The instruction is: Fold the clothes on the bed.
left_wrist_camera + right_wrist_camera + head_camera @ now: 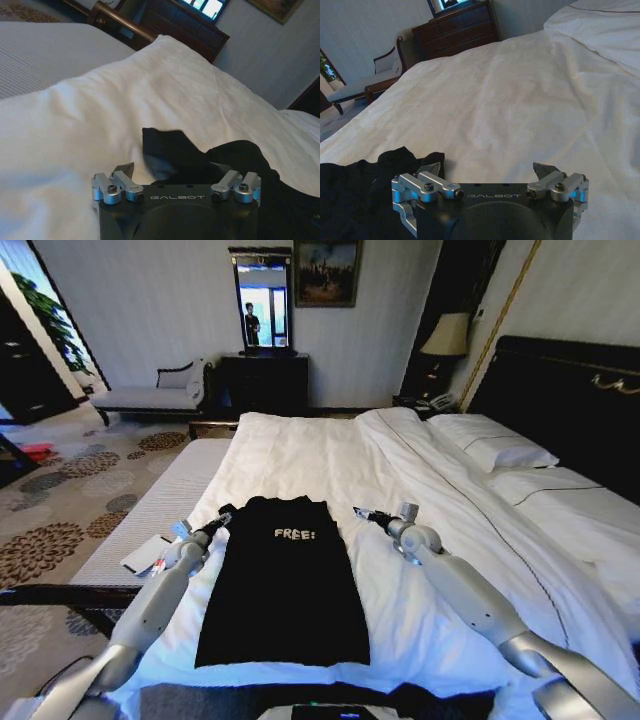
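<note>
My left gripper (pixel 222 519) has its fingers spread at the top (pixel 283 580), whose left shoulder strap bunches between them. My right gripper (pixel 362 513), fingers released, hovers just beside the right shoulder. The top lies flat on the bed (pixel 300 455). I'd pinch both straps evenly, low against the duvet.

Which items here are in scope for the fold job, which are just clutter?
In scope: black top, bed, left pincer at the top's shoulder, right pincer beside it.
Clutter: pillows, chaise bench, dresser, lamp.
</note>
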Available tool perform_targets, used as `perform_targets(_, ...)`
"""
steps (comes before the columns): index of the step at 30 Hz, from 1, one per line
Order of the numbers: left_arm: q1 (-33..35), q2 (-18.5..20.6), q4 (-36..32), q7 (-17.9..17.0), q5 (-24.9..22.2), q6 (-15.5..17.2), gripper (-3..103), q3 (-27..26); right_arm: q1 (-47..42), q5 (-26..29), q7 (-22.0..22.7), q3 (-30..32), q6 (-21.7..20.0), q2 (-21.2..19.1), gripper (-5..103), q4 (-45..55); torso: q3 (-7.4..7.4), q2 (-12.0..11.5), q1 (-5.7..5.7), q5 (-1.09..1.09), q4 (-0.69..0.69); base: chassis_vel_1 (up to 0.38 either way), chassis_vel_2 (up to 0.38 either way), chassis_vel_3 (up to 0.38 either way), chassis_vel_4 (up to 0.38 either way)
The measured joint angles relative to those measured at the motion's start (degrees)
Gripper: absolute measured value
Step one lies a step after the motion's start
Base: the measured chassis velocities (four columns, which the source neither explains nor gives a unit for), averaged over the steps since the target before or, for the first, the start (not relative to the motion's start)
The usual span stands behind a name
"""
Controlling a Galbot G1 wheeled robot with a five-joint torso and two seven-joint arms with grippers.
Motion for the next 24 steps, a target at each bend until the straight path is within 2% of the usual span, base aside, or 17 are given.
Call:
perform_targets(3,-1.88,-1.22,1.95,0.79,0.62,-0.45,75,0.19,0.00,-0.02,0.15,-0.16,-0.17,0.00,100,0.02,0.00,0.00,0.01,0.01,-0.01,0.000,0.000,0.000,0.000)
perform_targets(4,-1.88,-1.22,1.95,0.79,0.62,-0.45,75,0.19,0.00,-0.02,0.15,-0.16,-0.17,0.00,100,0.02,0.00,0.00,0.01,0.01,-0.01,0.000,0.000,0.000,0.000)
perform_targets(7,-2.16,-1.30,2.15,1.14,0.81,-0.75,58,0.22,-0.12,-0.03,0.15,-0.06,-0.23,-0.12,100,-0.11,0.00,0.00,0.00,0.01,0.01,0.000,0.000,0.000,0.000)
perform_targets(9,-2.15,-1.27,2.23,1.14,0.85,-0.83,58,0.17,-0.13,-0.05,0.15,-0.04,-0.24,-0.12,100,-0.22,0.00,0.00,-0.01,0.00,0.02,0.000,0.000,0.000,0.000)
perform_targets(12,-1.86,-1.07,2.35,1.07,0.91,-1.10,42,-0.24,-0.24,-0.15,0.16,-0.02,-0.30,-0.07,100,-0.33,0.00,0.00,-0.01,0.00,0.02,0.000,0.000,0.000,0.000)
perform_targets(13,-1.86,-1.07,2.35,1.07,0.91,-1.10,42,-0.24,-0.24,-0.15,0.16,-0.02,-0.30,-0.07,100,-0.33,0.00,0.00,-0.01,0.00,0.02,0.000,0.000,0.000,0.000)
perform_targets(16,-1.40,-0.93,1.74,0.74,0.93,-1.22,26,-0.64,-0.27,-0.29,0.16,-0.12,-0.35,-0.05,100,-0.33,0.00,0.00,0.00,0.00,0.01,0.000,0.000,0.000,0.000)
perform_targets(18,-1.29,-0.87,1.47,0.65,0.93,-1.24,26,-0.66,-0.25,-0.29,0.16,-0.16,-0.38,-0.06,100,-0.35,0.00,0.00,-0.01,0.00,0.01,0.000,0.000,0.000,0.000)
perform_targets(22,-1.19,-0.69,1.17,0.44,0.98,-1.29,4,-0.62,-0.20,-0.25,0.18,-0.19,-0.45,-0.31,100,-0.35,0.00,0.00,-0.01,0.00,0.01,0.000,0.000,0.000,0.000)
perform_targets(24,-1.22,-0.69,1.16,0.36,0.98,-1.29,4,-0.61,-0.26,-0.25,0.19,-0.13,-0.46,-0.36,100,-0.34,0.00,0.00,-0.01,0.00,0.01,0.000,0.000,0.000,0.000)
